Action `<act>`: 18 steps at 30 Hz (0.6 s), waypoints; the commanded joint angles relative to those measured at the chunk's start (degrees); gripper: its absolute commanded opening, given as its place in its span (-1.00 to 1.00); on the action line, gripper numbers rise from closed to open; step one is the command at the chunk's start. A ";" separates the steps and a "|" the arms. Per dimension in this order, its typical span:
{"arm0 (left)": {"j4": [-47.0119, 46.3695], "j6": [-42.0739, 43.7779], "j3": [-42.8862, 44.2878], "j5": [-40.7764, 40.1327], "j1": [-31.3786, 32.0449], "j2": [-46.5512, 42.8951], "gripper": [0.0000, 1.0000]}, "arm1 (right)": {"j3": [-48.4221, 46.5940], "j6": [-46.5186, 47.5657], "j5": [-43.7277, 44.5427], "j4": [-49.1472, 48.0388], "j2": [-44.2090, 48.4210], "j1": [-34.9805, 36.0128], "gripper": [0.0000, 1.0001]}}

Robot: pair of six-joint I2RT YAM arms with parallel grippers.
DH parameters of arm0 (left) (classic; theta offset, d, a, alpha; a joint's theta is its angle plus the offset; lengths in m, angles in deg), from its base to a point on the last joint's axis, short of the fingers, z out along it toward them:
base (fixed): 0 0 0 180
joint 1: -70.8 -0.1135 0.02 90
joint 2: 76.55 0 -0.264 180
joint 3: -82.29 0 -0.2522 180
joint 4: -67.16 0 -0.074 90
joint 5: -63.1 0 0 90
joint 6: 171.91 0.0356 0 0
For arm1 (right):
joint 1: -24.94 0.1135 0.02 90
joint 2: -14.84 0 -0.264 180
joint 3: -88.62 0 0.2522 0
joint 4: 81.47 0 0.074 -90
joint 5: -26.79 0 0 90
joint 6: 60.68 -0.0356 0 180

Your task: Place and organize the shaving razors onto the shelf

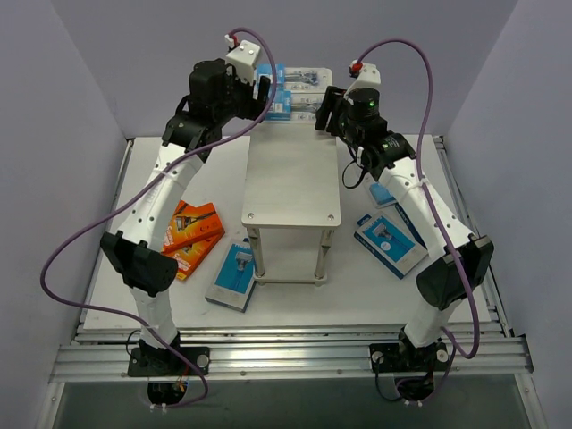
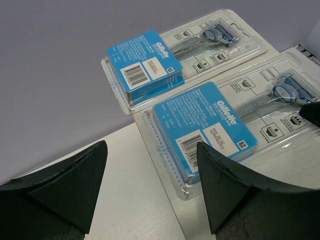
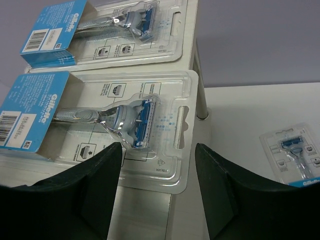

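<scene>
Left hand (image 2: 151, 150) and right hand (image 3: 159, 150) hover wide, empty, over blister packs (image 2: 205, 125) on the shelf (image 1: 290, 179); next probably: close right hand on one.

I work in a robot lab cell, not a home. Plain lilac-grey partition walls (image 1: 71, 89) box in my white tabletop (image 1: 357, 295). Bare aluminium frame rails (image 1: 295, 357) cross the bottom of the frame, carrying my bolted black arm bases (image 1: 165, 360). Purple cables (image 1: 43, 270) loop loose.
</scene>
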 commanded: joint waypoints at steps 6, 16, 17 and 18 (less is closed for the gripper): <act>-1.80 0.37 -11.00 -7.22 -0.27 -15.00 0.62 | 0.27 0.68 -0.61 5.05 1.07 -0.06 -0.01; -5.95 -2.53 -35.61 -11.46 -0.45 -31.81 0.62 | -0.52 0.95 1.15 5.49 0.72 1.08 -0.32; -6.21 -2.53 -37.82 -11.46 -0.45 -33.03 0.62 | -0.52 0.86 1.32 5.75 0.72 1.09 -0.32; -8.21 -2.62 -40.37 -11.72 -0.36 -35.74 0.62 | -0.78 0.95 1.50 5.84 0.63 1.17 -0.33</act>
